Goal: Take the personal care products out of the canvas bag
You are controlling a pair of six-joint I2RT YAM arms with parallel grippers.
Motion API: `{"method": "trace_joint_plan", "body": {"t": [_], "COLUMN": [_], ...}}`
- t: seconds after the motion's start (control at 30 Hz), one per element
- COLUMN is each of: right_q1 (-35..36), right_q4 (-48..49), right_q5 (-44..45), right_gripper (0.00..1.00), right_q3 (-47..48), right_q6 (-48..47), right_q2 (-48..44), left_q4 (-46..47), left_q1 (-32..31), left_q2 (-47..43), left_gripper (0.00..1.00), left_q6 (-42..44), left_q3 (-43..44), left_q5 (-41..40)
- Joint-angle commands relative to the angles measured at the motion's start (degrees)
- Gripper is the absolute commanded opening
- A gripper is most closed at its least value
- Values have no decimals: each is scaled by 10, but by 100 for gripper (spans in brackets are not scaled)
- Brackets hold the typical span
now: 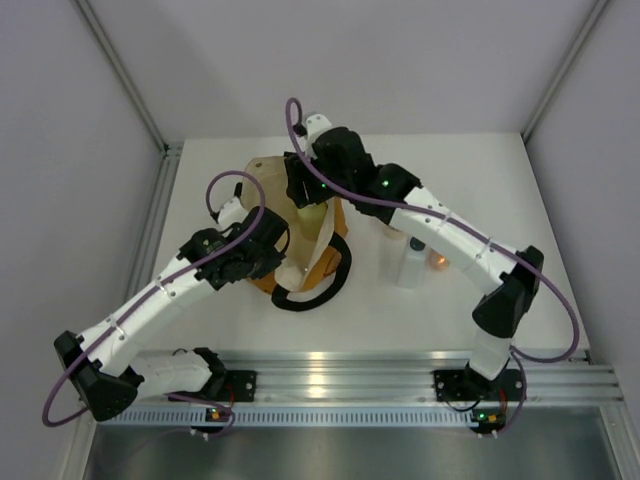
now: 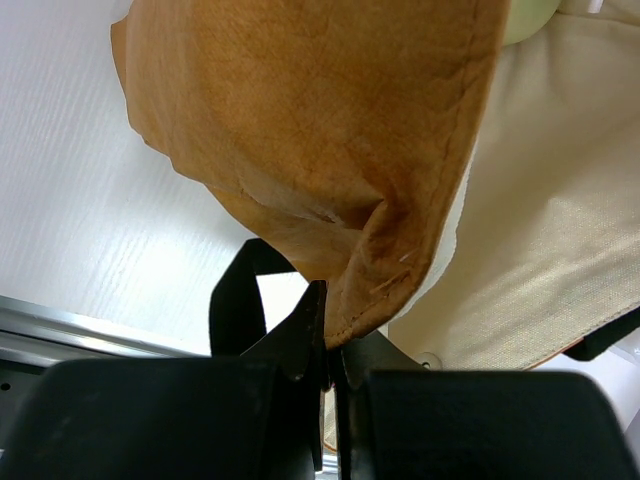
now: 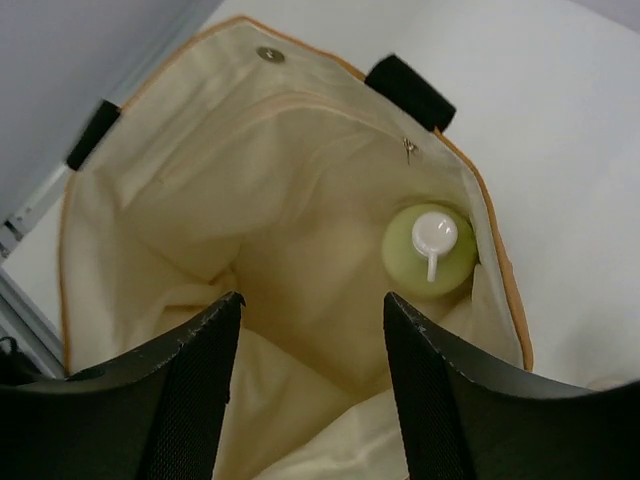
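The left fingers are clenching the soft canvas bag rim. The right fingers are hovering apart, empty, above the pale green bottle standing inside. Probably light, rigid, slippery: grasp the body below the cap.

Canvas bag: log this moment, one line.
left gripper: shut on canvas bag | right gripper: open at bag mouth | pale green bottle: inside bag | white bottle: on table
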Motion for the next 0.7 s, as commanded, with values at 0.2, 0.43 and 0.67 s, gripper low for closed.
{"method": "trace_joint_plan", "body": {"t": [0.2,0.43,0.67], "right_q1": [7,-9,-16], "right_q4": [-57,-62,-61], "right_q5": [116,172,201], "right_gripper": [57,57,59], "right_q3": [77,101,126], "right_q6": [-7,-16,-30], "right_q2": [100,164,209], "left_q4": [14,14,15], "left_q1": [0,0,0], "left_q2": [-3,-8,-13], "left_gripper": [0,0,0], "left_q6": [-12,-18,-20], "left_q3": [8,3,-1], "left_q5": [2,3,4]}}
